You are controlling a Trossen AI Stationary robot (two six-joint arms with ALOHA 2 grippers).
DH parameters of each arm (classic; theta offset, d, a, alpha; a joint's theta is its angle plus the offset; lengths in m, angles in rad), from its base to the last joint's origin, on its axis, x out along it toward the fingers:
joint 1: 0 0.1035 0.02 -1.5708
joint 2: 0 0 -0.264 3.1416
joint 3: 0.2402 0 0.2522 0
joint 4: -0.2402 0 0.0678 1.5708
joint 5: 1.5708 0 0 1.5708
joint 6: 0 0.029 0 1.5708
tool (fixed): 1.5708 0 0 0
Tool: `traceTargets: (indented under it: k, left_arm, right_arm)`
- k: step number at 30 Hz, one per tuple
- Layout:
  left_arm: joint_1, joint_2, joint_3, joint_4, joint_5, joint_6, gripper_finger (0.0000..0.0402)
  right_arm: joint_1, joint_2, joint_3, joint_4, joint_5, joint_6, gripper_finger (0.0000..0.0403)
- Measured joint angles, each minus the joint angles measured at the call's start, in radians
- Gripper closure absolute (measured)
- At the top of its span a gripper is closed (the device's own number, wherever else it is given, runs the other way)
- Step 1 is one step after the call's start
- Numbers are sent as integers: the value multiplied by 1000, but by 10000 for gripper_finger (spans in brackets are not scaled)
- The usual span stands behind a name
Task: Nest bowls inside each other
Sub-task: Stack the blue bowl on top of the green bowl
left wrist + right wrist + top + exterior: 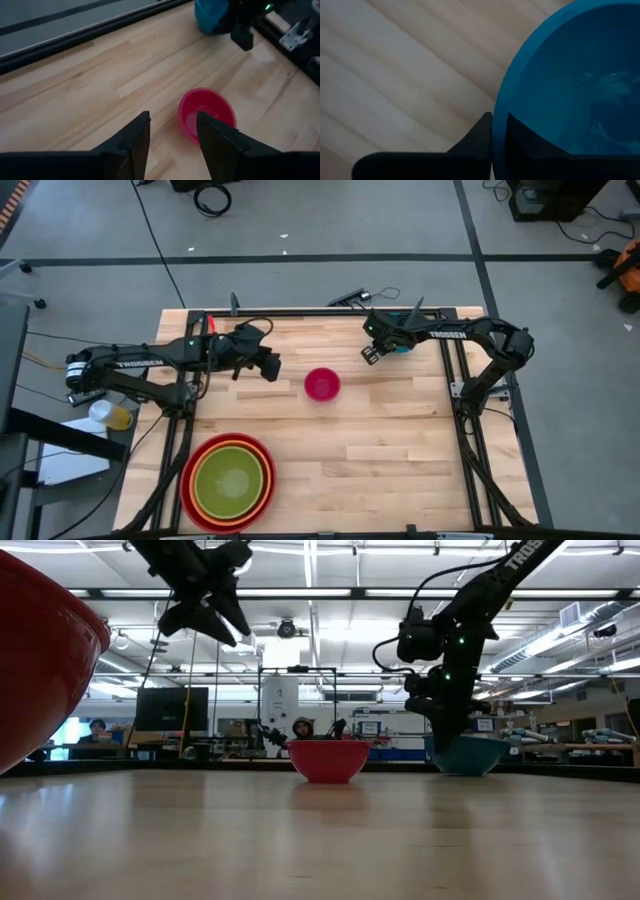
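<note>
Blue plastic is what the right hand [499, 145] has pinched: its two fingers stand one on each side of the rim of the blue bowl [570, 90], narrowed onto the wall, near the far right corner of the bench [400, 450]. A rim grip like this suits a thin-walled bowl, since the hand can carry it upright and lower it straight into a bigger one. In the low view the blue bowl looks to sit on or just above the wood; I cannot tell which.

The red bowl [190, 498], orange bowl [258, 448] and lime green bowl [232, 480] are already stacked one inside another by the near left corner, so the blue one would go there next, I judge. The small magenta bowl [322, 384] stands alone around the middle of the bench, well apart from the stack and the blue bowl.

The left hand [172, 135] hangs above the bench just beside the magenta bowl, fingers part open and holding nothing
</note>
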Motion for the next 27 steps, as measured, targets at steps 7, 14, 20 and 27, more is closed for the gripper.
traceTargets:
  k: [7, 14, 20, 27]
  left_arm:
    - [-29, -48, 2, -60, 1, 24, 239]
    - [-33, -76, 2, -73, 0, 54, 239]
    - [-35, -79, 1, -80, 0, 55, 239]
    - [-65, -79, 1, -78, 0, 48, 239]
  right_arm:
    - [60, -2, 5, -52, 14, 60, 376]
    - [127, 2, 57, -122, 19, 106, 375]
    - [161, 2, 93, -123, 13, 108, 377]
    - [187, 2, 99, -132, 17, 121, 377]
